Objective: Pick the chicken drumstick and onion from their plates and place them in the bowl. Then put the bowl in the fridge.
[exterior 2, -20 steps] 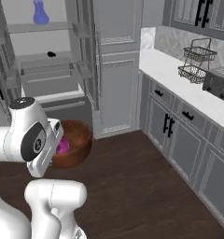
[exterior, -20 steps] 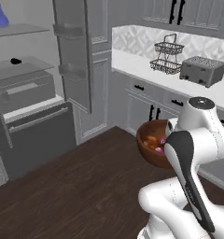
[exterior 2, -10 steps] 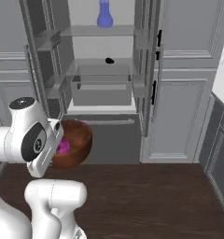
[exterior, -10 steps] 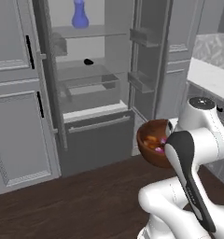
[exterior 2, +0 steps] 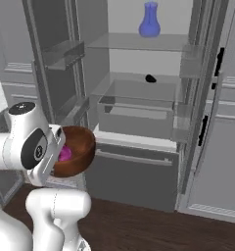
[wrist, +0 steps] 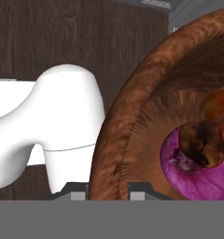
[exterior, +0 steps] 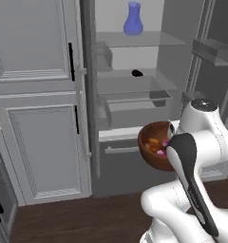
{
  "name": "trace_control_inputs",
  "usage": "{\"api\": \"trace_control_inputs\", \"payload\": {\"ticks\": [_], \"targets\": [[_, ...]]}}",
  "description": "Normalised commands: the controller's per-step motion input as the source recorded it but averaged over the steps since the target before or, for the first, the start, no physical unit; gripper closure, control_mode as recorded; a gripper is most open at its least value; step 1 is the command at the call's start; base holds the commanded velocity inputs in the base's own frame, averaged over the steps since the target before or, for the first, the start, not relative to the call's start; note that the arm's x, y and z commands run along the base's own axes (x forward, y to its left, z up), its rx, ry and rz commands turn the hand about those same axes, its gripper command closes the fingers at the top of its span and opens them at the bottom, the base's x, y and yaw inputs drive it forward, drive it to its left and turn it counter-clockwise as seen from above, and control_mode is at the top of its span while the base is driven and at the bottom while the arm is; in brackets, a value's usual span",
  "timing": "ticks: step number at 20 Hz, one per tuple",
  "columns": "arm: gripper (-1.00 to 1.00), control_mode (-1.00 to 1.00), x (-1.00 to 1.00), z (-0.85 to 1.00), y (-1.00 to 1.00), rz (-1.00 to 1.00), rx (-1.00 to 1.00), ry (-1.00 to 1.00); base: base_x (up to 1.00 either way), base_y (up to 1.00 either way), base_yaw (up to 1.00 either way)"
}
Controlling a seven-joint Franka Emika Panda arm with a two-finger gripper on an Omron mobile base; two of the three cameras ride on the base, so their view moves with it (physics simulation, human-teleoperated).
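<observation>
The reddish-brown bowl (exterior: 150,148) (exterior 2: 81,148) hangs in front of my arm at chest height, tilted a little. My gripper (wrist: 107,192) is shut on its rim (wrist: 117,126), one finger on each side of the wall. Inside lie the pink-purple onion (wrist: 198,176) (exterior 2: 65,154) (exterior: 161,153) and on it the glossy brown chicken drumstick (wrist: 206,140) (exterior: 154,142). The fridge (exterior: 135,95) (exterior 2: 139,112) stands open straight ahead, and the bowl is still well short of its lower front. Both plates are out of view.
A blue vase (exterior: 133,19) (exterior 2: 150,19) stands on the top glass shelf, a small dark object (exterior: 137,73) (exterior 2: 150,78) on the shelf below. Under it is a clear drawer (exterior: 135,102). Grey cabinet doors (exterior: 35,118) flank the fridge; the floor is dark wood.
The whole picture has swung round as the base turned and drove: the open fridge now fills the view ahead and is closer. The bowl stays held in the same pose.
</observation>
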Motion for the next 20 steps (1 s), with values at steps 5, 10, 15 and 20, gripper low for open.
{"api": "trace_control_inputs", "payload": {"ticks": [5, 10, 15, 20], "targets": [[1.0, 1.0, 0.0, 0.0, 0.0, 0.0, 0.0, 0.0, 0.82, -0.81, 0.01], [1.0, 1.0, 0.0, 0.0, 0.0, 0.0, 0.0, 0.0, 0.95, -0.33, -0.01], [1.0, 1.0, 0.0, 0.0, 0.0, 0.0, 0.0, 0.0, 0.99, 0.0, -0.04], [1.0, 1.0, 0.0, 0.0, 0.0, 0.0, 0.0, 0.0, 0.66, 0.07, -0.05]]}}
